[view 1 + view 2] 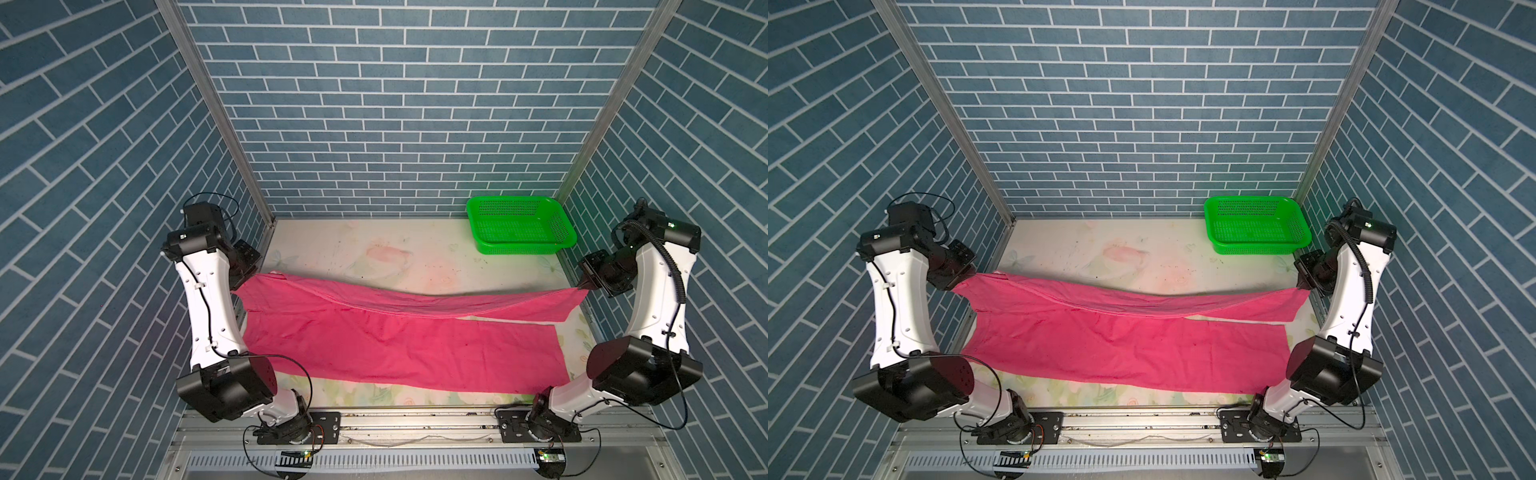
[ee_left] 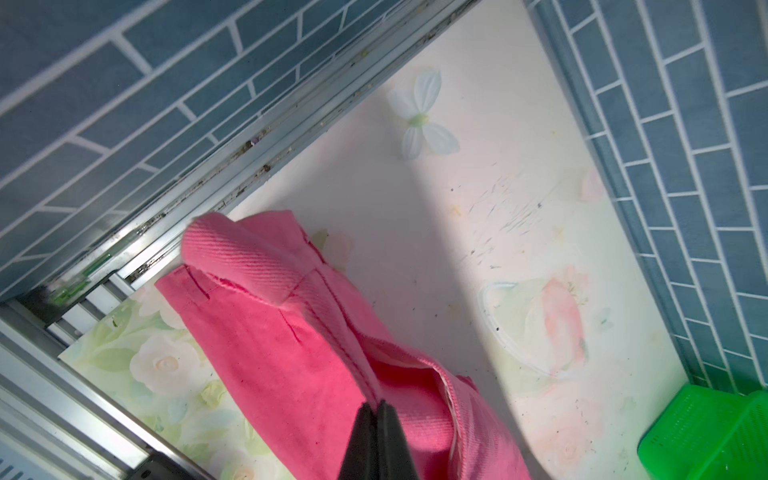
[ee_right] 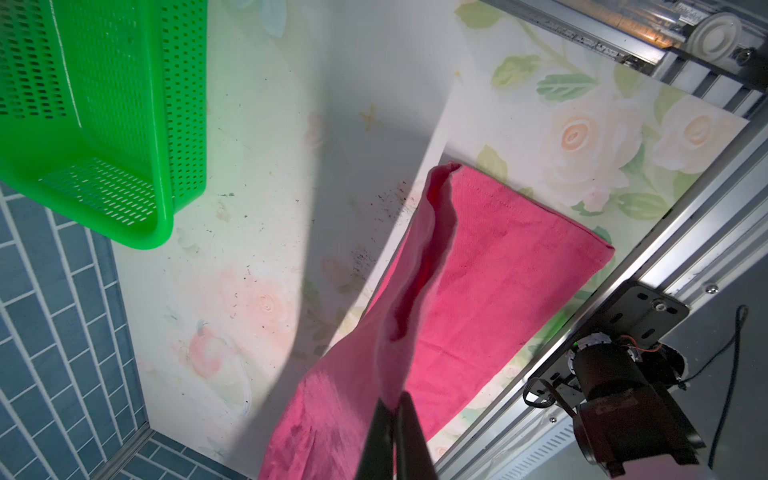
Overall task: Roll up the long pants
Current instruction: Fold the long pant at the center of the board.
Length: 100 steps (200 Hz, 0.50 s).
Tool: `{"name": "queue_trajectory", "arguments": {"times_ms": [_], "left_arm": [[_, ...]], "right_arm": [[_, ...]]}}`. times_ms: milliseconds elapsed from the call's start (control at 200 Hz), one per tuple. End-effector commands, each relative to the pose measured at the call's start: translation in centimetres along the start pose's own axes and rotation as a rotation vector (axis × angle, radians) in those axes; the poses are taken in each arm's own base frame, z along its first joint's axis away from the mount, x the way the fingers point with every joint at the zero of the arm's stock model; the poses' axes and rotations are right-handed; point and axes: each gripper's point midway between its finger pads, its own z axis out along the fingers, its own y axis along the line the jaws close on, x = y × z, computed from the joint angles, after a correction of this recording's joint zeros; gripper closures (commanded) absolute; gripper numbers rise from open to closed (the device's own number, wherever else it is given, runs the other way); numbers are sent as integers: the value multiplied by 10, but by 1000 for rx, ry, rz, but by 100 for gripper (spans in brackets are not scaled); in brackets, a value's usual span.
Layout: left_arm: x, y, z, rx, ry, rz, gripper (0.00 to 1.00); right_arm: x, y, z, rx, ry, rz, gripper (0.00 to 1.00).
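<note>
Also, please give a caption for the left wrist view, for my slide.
Left pincer shut on the long pants, over the floral table.

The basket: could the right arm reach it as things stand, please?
Probably yes: the basket stands close to the right gripper, with only bare table between. But that gripper is shut on the pants and would have to let go first.

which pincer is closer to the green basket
Right. The right pincer, shut on the long pants at a leg end, sits close by the green basket; the left pincer, shut on their waist, is at the opposite side.
</note>
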Motion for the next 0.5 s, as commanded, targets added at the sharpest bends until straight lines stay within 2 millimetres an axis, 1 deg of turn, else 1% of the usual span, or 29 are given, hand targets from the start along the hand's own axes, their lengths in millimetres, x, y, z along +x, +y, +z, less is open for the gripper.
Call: {"name": "queue_trajectory", "arguments": {"times_ms": [0, 70, 160, 285, 385, 495], "left_arm": [[11, 7, -5, 3, 1, 7, 100], [23, 14, -1, -8, 25, 4, 100], [35, 20, -1, -11, 34, 13, 100], [51, 28, 2, -12, 63, 19, 100], [60, 34, 2, -17, 68, 28, 100], [71, 42, 2, -37, 71, 39, 100]], "right_arm": [[32, -27, -9, 68, 85, 13, 100], [40, -35, -10, 82, 92, 7, 100], [51, -48, -9, 105, 102, 1, 100], [69, -66, -2, 131, 136, 2, 100], [81, -81, 0, 160, 150, -5, 100], [92, -92, 1, 164, 155, -13, 100]]}}
